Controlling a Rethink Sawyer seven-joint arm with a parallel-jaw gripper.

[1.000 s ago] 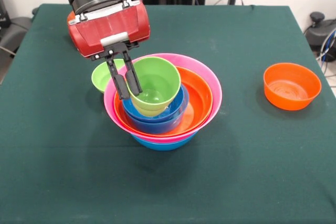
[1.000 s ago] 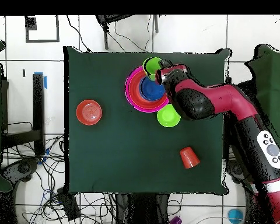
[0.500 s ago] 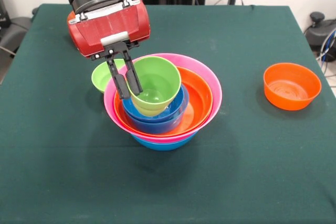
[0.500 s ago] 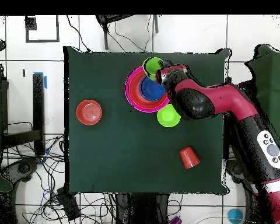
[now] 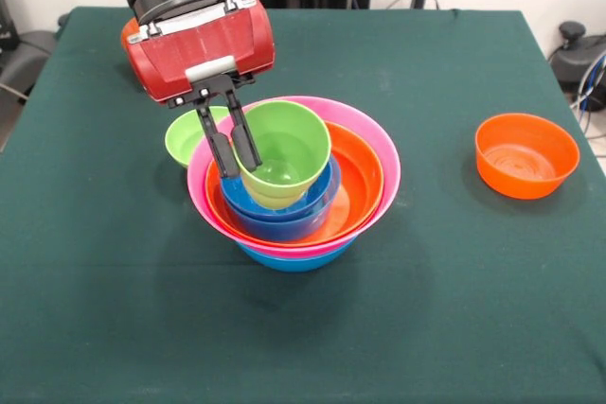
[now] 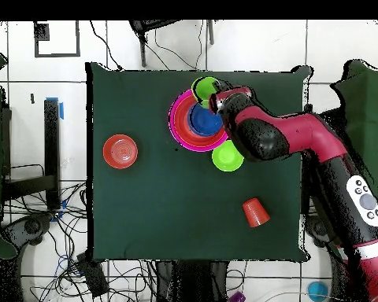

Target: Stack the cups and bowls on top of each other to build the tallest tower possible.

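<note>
Front view first: my gripper (image 5: 233,149) is clamped on the lime green cup (image 5: 281,152), one finger inside its rim and one outside on the wall, at the cup's nine o'clock side. I hold the cup tilted, its bottom in the air above the pile's front edge. The small blue bowl (image 5: 280,215) sits nested in the large orange bowl (image 5: 361,182), which sits in the pink bowl (image 5: 377,143), with a wide blue bowl (image 5: 295,257) at the base of the tower. Just behind the pile, at its ten o'clock, a small lime-green bowl (image 5: 186,137) stands on the green table (image 5: 445,309), partly hidden by the gripper. Well apart at three o'clock from the pile sits a lone orange bowl (image 5: 525,154), upright. In the overhead view, an orange cup (image 6: 255,211) lies on its side on the cloth, at about five o'clock from the pile and well clear of it.
</note>
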